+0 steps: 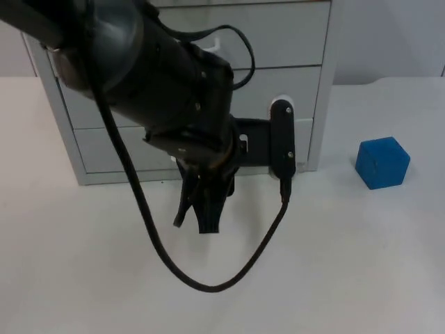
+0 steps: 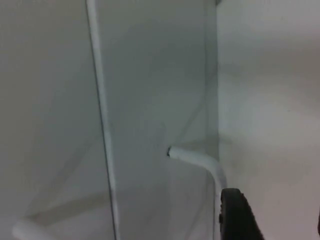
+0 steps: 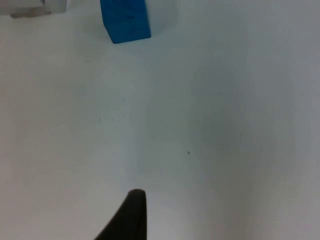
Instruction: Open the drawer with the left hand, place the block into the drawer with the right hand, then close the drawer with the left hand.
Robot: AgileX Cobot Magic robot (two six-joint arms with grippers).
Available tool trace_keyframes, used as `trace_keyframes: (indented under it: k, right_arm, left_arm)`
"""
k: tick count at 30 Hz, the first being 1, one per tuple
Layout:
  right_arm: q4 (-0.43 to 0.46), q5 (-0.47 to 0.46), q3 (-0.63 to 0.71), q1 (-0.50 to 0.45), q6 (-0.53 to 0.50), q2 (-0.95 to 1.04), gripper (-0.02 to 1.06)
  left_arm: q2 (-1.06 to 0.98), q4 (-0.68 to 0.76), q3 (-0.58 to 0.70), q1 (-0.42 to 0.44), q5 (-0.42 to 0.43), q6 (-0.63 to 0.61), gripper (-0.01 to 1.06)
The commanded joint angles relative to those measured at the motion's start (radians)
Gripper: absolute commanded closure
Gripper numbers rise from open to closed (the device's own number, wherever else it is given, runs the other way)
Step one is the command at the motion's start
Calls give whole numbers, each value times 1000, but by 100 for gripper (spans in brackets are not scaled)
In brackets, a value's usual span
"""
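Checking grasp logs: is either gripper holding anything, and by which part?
Nothing held. Left gripper hangs before the drawers; block lies free on the table.

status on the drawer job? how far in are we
Done: nothing yet; the drawers of the cabinet look closed. In hand: the left gripper sits in front of the cabinet's lower drawers, near a white handle. Left: open the drawer, put in the blue block lying on the table, close. The right arm waits.
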Motion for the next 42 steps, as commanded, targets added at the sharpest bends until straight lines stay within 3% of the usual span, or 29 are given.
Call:
trace_keyframes:
  k: [1,6,16,26,28,30,31,33,37,42]
  right_arm:
    - [3,-8,-5,0,-4,-3,-1]
    - [3,-8,-5,0,-4,-3,-1]
    - [3,-13,-5,0,-4,-3,-1]
    - [5,-14,-5,0,-4,-3,-1]
    - [5,-14,-5,0,-4,-3,-1]
    - [5,-14,-5,0,-4,-3,-1]
    - [5,-14,-5,0,-4,-3,-1]
    - [5,-14,-5,0,-4,-3,-1]
    - [5,-14,-5,0,-4,-3,-1]
    - [5,-14,-5,0,-4,-3,-1]
  left_arm:
    - [16,18,-12,23,-1,-25,65]
    - [20,25,-17,67,-17,-53,65]
    - [26,25,-17,113,-142,-53,65]
    - [88,47,-19,124,-119,-53,65]
    - [93,47,-19,124,-115,-53,75]
    - [93,52,-19,124,-119,-49,93]
    - [93,52,-19,124,-119,-49,93]
    - [95,61,-19,124,-124,-49,105]
    - [95,59,-19,124,-112,-49,105]
    - [95,30,-19,72,0,-40,105]
